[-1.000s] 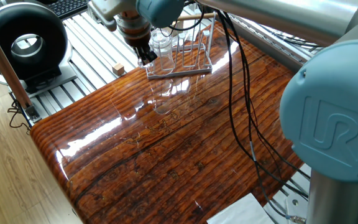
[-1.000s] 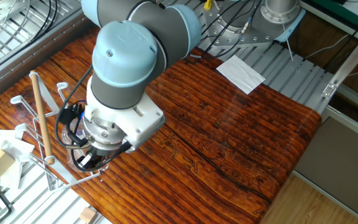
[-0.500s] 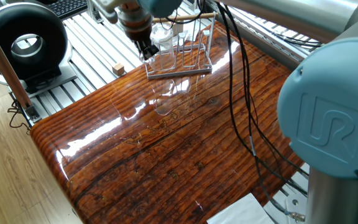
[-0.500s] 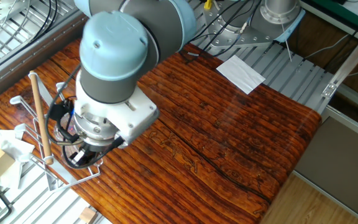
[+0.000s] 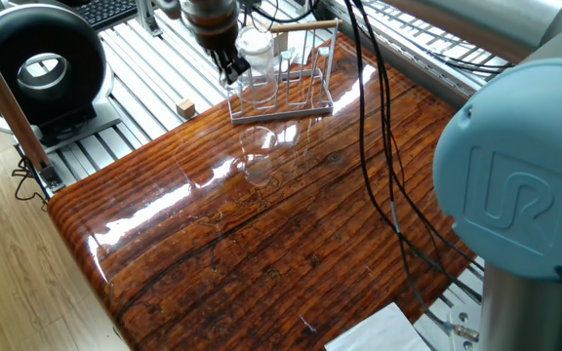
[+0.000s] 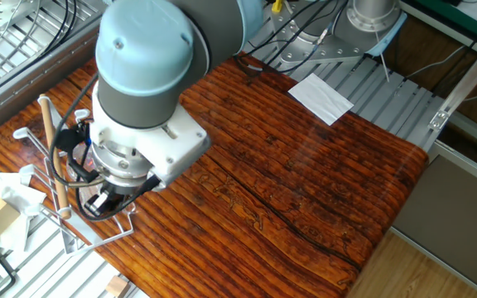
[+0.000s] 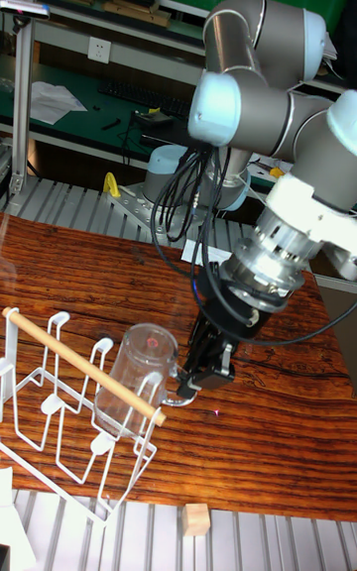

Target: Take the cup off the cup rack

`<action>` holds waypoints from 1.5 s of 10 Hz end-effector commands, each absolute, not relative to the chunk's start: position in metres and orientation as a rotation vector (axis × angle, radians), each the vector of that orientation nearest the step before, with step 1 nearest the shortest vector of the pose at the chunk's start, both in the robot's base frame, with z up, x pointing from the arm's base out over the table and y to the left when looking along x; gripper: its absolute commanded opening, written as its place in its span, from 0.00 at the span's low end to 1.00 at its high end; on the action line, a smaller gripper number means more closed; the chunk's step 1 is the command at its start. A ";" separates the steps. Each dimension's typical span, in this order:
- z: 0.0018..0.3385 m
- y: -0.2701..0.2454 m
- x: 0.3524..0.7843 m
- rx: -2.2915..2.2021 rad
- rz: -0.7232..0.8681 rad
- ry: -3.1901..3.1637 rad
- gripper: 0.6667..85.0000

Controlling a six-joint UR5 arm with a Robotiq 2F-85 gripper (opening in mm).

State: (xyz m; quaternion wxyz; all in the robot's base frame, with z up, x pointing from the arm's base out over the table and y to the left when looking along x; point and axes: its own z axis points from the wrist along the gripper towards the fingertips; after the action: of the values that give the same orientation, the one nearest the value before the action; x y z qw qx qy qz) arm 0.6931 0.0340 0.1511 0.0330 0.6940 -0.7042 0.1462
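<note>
The clear cup [image 7: 137,375] is held tilted, mouth down, by my gripper over a peg of the white wire cup rack [image 7: 59,432], just under the rack's wooden dowel [image 7: 79,361]. In one fixed view the cup [image 5: 258,57] is held at the rack [image 5: 305,86] at the table's far edge. My gripper [image 7: 188,388] is at the cup's right side, level with it, with its dark fingers [image 5: 232,66] closed on the cup's handle. In the other fixed view the arm's wrist covers most of the cup, and the rack and the gripper [image 6: 98,203] show.
A small wooden block [image 5: 185,107] lies on the metal slats left of the rack. A black ring-shaped device [image 5: 42,60] stands at the far left. White paper [image 6: 321,96] lies at the table's opposite end. Black cables [image 5: 379,146] hang over the glossy wooden table [image 5: 261,253].
The gripper has travelled toward the rack's back side and slightly up, lifting the cup by its handle. The cup has moved up with it; the rack has not moved.
</note>
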 end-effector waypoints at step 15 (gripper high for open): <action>0.189 0.014 0.680 1.920 0.421 -2.287 0.01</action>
State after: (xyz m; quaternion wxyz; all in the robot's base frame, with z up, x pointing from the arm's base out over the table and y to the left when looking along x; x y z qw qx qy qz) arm 0.6814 0.0094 0.1903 0.0707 0.6455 -0.7451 0.1519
